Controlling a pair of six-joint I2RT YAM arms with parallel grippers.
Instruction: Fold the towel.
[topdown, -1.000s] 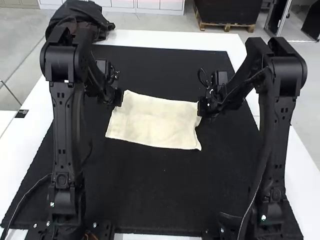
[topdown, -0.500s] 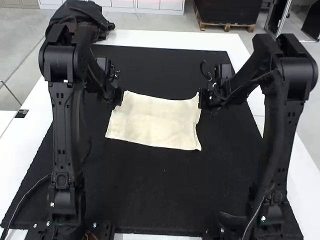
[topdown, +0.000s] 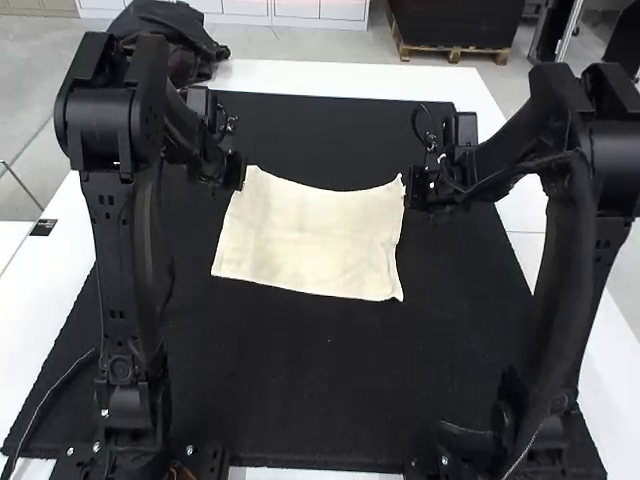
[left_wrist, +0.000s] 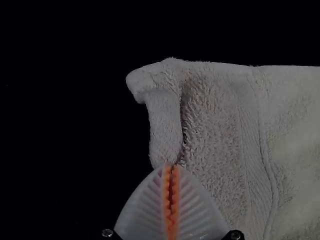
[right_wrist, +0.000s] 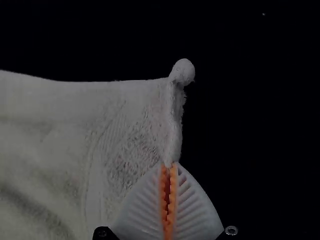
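Towel (topdown: 310, 240)'s spread out over the black mat (topdown: 300, 385). Left claw (topdown: 240, 174)'s closed tight on it by the far left corner, right claw (topdown: 410, 187) same deal, far right.

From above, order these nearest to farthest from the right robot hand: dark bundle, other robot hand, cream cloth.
1. Cream cloth: right gripper pinches its far right corner.
2. Left gripper: at the cloth's far left corner.
3. Dark bundle: far left of the table.
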